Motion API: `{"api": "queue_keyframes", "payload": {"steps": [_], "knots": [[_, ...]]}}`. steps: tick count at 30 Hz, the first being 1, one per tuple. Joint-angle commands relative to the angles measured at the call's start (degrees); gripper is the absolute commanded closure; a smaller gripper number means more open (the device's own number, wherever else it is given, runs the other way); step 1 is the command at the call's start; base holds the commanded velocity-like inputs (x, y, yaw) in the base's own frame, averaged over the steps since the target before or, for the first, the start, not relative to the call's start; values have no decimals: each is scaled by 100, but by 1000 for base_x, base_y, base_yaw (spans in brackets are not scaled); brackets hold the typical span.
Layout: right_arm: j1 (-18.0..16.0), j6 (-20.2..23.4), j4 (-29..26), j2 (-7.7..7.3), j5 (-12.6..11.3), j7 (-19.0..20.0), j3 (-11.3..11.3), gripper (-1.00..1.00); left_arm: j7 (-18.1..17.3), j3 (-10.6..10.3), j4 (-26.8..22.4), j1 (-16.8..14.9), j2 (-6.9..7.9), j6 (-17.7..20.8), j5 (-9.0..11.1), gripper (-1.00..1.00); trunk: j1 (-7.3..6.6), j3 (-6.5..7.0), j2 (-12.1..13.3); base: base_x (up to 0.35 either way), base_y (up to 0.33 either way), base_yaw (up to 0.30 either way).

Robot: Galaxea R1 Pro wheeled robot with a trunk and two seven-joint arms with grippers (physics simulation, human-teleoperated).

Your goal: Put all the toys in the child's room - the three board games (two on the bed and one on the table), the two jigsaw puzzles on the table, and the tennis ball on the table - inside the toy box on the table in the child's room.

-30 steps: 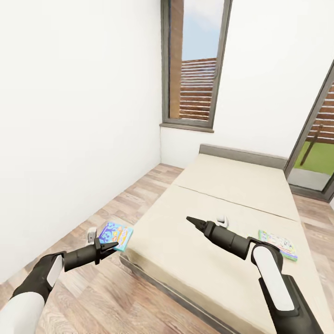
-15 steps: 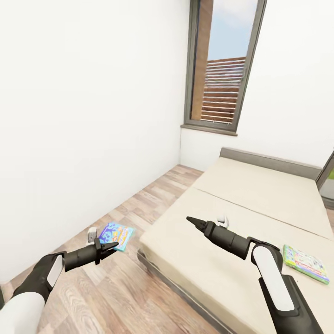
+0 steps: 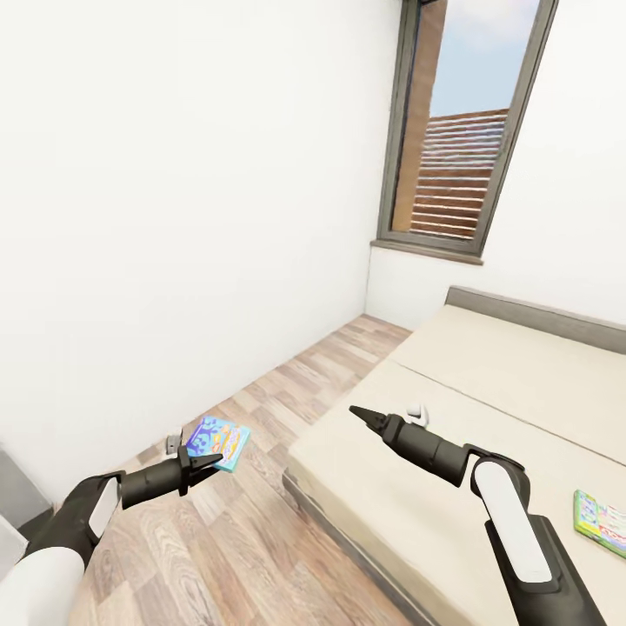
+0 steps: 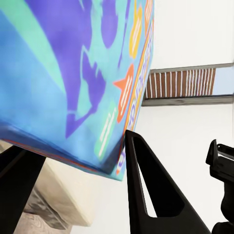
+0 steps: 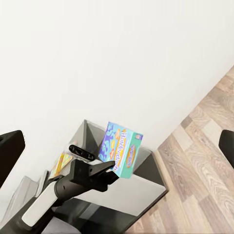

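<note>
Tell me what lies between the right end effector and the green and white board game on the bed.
Nothing visible does. The green and white board game lies flat on the bed, apart from the right end effector, which hovers over bare mattress. The left end effector is shut on the blue board game.

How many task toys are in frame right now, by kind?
Board games: 2 — blue board game held in the left gripper, green and white board game lying on the bed
Total: 2
</note>
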Motion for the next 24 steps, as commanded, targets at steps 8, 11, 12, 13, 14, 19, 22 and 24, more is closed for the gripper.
{"api": "queue_keyframes", "payload": {"steps": [8, 11, 12, 13, 14, 19, 22, 24], "knots": [[-3, 25, -2, 0, 46, 71, -10, -100, -14, 4, 2, -6, -2, 16, -8, 100, -176, 145, 318, 0, 0, 48], [-3, 25, -2, 0, 49, 71, -9, -100, -14, 4, 1, -6, -2, 13, -8, 100, -242, 199, 439, 0, 0, 1], [-3, 25, -2, 0, 50, 71, -9, -100, -14, 4, 1, -6, -2, 12, -8, 100, -264, 217, 479, 0, 0, 0], [-3, 25, -2, 0, 51, 70, -9, -100, -14, 4, 1, -6, -2, 13, -8, 100, -286, 235, 519, 0, 0, 0], [-3, 25, -2, 0, 51, 67, -3, -100, -14, 4, 3, -6, -2, 13, -8, 100, -308, 253, 559, 0, 0, 20], [-3, 16, -2, 0, 58, 47, 178, -100, -14, 4, 2, -6, -2, 10, -8, 100, -418, 355, 760, 0, 0, 156], [-3, 10, -2, 0, 60, 39, 234, -100, -14, 4, 1, -6, -2, 10, -8, 100, -484, 421, 880, 0, 0, 239], [-3, 8, -2, 0, 61, 37, 246, -100, -14, 4, 1, -6, -2, 10, -8, 100, -527, 466, 960, 0, 0, 251]]}}
